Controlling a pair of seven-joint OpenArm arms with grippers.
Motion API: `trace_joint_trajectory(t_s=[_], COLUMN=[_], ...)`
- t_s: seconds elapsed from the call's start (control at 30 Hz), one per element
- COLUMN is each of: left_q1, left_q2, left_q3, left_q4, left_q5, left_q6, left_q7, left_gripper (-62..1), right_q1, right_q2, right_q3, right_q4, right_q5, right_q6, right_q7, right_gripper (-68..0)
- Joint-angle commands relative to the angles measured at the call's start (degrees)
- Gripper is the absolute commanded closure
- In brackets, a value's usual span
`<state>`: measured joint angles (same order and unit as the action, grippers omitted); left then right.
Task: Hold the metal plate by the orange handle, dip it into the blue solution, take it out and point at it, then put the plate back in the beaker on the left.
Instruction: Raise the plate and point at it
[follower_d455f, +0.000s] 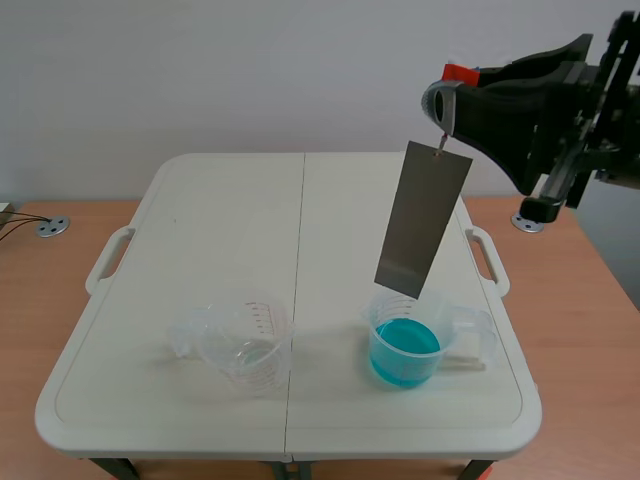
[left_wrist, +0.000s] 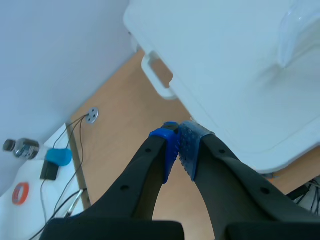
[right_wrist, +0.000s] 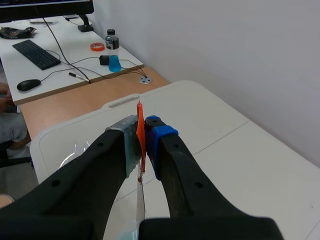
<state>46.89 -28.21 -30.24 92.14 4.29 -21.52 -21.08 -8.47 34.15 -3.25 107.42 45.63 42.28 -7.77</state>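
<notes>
Scene view: right gripper (follower_d455f: 446, 108) is raised, clamped on the orange handle (follower_d455f: 458, 72). Plate (follower_d455f: 422, 220) hangs tilted from it, lower edge just above the far rim of the beaker (follower_d455f: 378, 365) with blue solution (follower_d455f: 405, 342). Clear beaker (follower_d455f: 245, 345) sits well apart to the left on the table (follower_d455f: 200, 200). Left wrist view: left gripper (left_wrist: 179, 145) pads together, holding nothing, over the wood desk (left_wrist: 125, 130) beside the table edge.

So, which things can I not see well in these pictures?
Scene view: the left gripper is out of frame.
Scene view: scale marks on the empty beaker are too small to read.
Right wrist view: the metal plate is edge-on, mostly hidden under the right gripper.
Left wrist view: the edge cuts off the empty beaker.
</notes>
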Motion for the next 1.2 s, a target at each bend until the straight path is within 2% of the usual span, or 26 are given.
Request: trace_joint_trajectory(t_s=[0.0,0.13,0.33,0.8,1.17], left_q1=[-1.60,-6.21,-16.06,-33.57,-42.51], left_q2=[-1.11,-3.19,-3.41,-2.89,3.17], left_q3=[0.98,5.64,15.30,36.87,46.23], left_q4=[0.28,0.28,0.22,-3.48,-9.29], left_q5=[-0.46,-0.42,-0.22,-0.22,-0.20], left_q6=[-2.01,-6.97,-9.73,-11.85,-13.00], left_q7=[-0.55,-0.09,2.49,4.11,6.23], left_gripper=[-1.9,-1.9,-1.9,-1.9,-1.9], right_q1=[0.52,0.52,0.52,0.52,0.55], right_q2=[0.76,0.76,0.76,0.74,0.74], right_q3=[1.11,1.88,2.49,2.56,2.56], right_q4=[1.57,2.47,2.91,2.91,2.91], right_q5=[1.79,3.28,4.50,5.90,5.88], right_q6=[0.44,0.44,0.44,0.44,0.44], right_q7=[0.09,-0.96,-1.79,-2.25,-2.25], right_gripper=[-1.3,-1.3,-1.3,-1.3,-1.3])
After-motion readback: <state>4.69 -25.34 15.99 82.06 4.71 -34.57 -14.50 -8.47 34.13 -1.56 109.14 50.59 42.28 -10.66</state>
